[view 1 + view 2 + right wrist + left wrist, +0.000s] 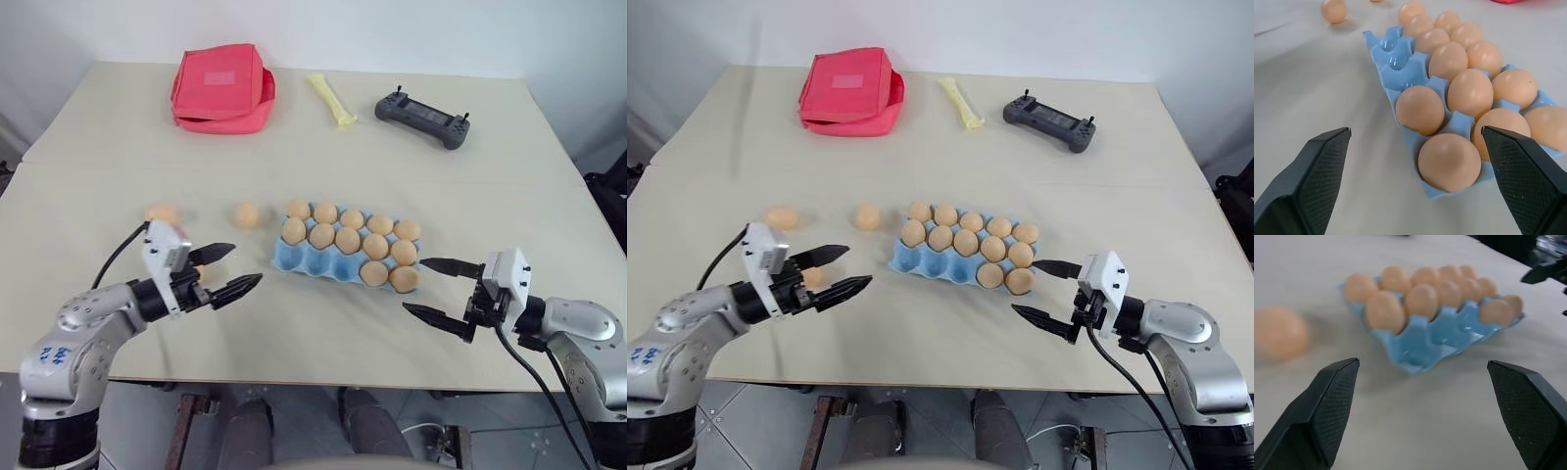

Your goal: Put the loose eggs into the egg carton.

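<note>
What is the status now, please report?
Left gripper and right gripper both open, holding nothing. Egg carton has three near cups free; loose eggs wait on the table. Nothing blocks.

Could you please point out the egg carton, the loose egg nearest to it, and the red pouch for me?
egg carton (312, 258): left eye view, on an empty blue cup in its near row.
loose egg (246, 214): left eye view, middle of the egg, on the table beside the carton.
red pouch (223, 86): left eye view, on its top panel.

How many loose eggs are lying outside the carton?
2. The outer egg lies well left of the egg carton; the nearer egg sits just left of it. A third may hide behind the left gripper.
</note>
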### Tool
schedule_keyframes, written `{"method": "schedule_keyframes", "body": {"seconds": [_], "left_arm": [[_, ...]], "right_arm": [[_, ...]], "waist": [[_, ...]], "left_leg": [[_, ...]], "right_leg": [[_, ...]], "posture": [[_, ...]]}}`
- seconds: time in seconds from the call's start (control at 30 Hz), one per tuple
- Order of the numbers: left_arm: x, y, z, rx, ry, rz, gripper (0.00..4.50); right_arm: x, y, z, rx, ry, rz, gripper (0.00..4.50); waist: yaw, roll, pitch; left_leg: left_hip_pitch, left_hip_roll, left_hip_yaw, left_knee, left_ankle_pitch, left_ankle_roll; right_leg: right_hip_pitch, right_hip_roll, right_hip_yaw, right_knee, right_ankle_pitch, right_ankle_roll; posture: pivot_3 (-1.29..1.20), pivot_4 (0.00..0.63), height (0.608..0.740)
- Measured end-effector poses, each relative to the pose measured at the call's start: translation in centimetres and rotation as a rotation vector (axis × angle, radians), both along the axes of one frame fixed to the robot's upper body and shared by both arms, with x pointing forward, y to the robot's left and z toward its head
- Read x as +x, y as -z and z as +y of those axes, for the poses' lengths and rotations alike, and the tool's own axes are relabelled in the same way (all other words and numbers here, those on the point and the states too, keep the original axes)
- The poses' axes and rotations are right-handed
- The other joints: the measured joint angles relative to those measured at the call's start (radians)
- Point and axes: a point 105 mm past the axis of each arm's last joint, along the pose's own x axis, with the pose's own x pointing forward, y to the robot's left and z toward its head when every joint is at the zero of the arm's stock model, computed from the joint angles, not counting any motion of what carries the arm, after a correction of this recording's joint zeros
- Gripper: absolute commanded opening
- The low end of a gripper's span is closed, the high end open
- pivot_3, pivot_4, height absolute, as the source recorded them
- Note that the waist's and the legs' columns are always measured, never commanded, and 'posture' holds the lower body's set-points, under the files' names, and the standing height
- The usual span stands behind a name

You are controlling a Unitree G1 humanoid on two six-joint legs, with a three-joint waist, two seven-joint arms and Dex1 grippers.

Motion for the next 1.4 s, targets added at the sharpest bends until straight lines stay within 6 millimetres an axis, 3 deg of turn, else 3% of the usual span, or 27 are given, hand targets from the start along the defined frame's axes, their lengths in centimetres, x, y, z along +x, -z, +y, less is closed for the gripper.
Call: {"method": "schedule_keyframes", "body": {"seconds": [0.17,0.33,0.63,1.07,1.17,1.3,1.4], "left_arm": [[-1.7,1.3,4.7,0.008,-0.205,0.039,4.47],[-1.9,1.2,6.9,0.007,-0.316,0.016,4.47],[-0.7,0.9,7.0,-0.002,-0.356,-0.002,4.47],[2.7,4.3,4.9,0.115,-0.293,0.087,4.47],[2.8,4.3,4.5,0.15,-0.267,0.088,3.87],[2.8,4.5,4.6,0.173,-0.266,0.103,2.59],[3.0,4.0,4.3,0.169,-0.252,0.093,2.31]], "right_arm": [[0.2,0.1,0.0,-0.004,-0.019,0.011,4.5],[0.6,-0.2,0.3,-0.012,-0.04,0.002,4.5],[0.5,0.0,0.2,-0.018,-0.043,0.01,4.5],[0.0,0.9,-0.1,-0.028,-0.019,0.039,4.5],[0.0,0.8,-0.2,-0.03,-0.013,0.036,4.5],[0.1,0.6,-0.7,-0.032,0.011,0.025,4.5],[0.0,0.5,-0.6,-0.033,0.008,0.021,4.5]], "waist": [[-0.003,-0.001,0.0],[0.0,-0.002,0.001],[-0.002,-0.002,0.001],[-0.003,-0.002,0.002],[-0.003,-0.002,0.002],[-0.001,-0.002,0.002],[0.0,-0.002,0.002]], "left_leg": [[0.001,0.0,0.001,-0.001,-0.001,0.0],[0.003,0.0,0.001,0.0,-0.001,0.0],[0.005,0.0,0.001,-0.004,-0.003,-0.001],[0.007,0.0,0.002,-0.011,-0.002,-0.001],[0.007,0.0,0.002,-0.013,-0.003,-0.001],[0.008,0.0,0.002,-0.014,-0.003,-0.001],[0.008,0.0,0.002,-0.014,-0.003,-0.001]], "right_leg": [[0.0,0.0,0.0,0.0,-0.001,-0.001],[0.002,-0.001,0.0,-0.001,-0.001,-0.001],[0.005,-0.001,0.0,-0.006,-0.001,-0.002],[0.004,-0.001,0.0,-0.006,-0.001,-0.002],[0.004,-0.001,0.0,-0.006,-0.001,-0.002],[0.004,-0.001,0.0,-0.006,-0.001,-0.001],[0.004,-0.001,0.0,-0.006,-0.001,-0.001]], "posture": [[0.0,0.15,0.74],[0.0,0.15,0.74],[0.0,0.15,0.74],[0.0,0.15,0.74],[0.0,0.15,0.74],[0.0,0.15,0.74],[0.0,0.15,0.74]]}}
